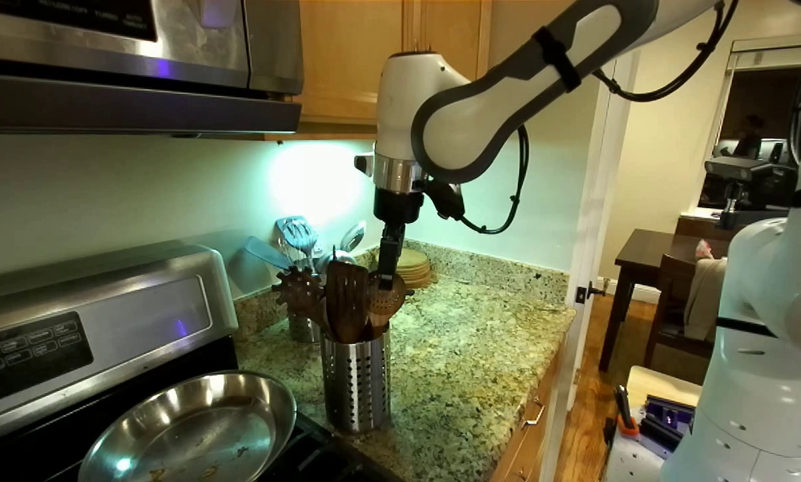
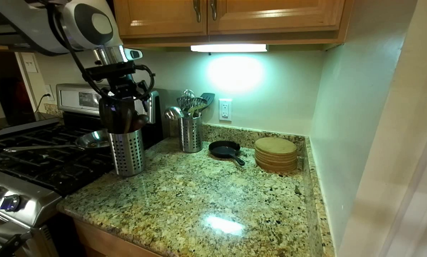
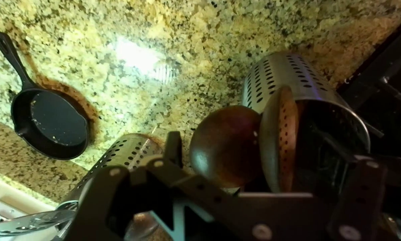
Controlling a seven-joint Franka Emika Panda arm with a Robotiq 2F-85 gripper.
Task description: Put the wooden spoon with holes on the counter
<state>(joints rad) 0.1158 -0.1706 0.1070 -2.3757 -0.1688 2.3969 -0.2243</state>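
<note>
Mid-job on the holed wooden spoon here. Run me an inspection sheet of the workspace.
Surface: speckled granite counter, patch of glare.
Job's things: wooden spoon with holes, head up in steel holder.
Clutter: other wooden utensils share that holder; second holder, black skillet, disc stack on counter.
Gripper: jaws open; in the wrist view, spoon and another rounded wooden head appear between them.
Cables: black cable loops beside arm.
Surroundings: steel pan on stove; cabinets above, light on.

The tabletop (image 2: 213, 189) is tan and yellow, with brown and black specks all over. The wooden spoon with holes (image 3: 286, 134) is brown, with rows of dark dots. The end effector (image 1: 387, 276) and the small pan (image 3: 58, 117) are black. The can by the stove (image 2: 128, 154) is silver with black dots.
</note>
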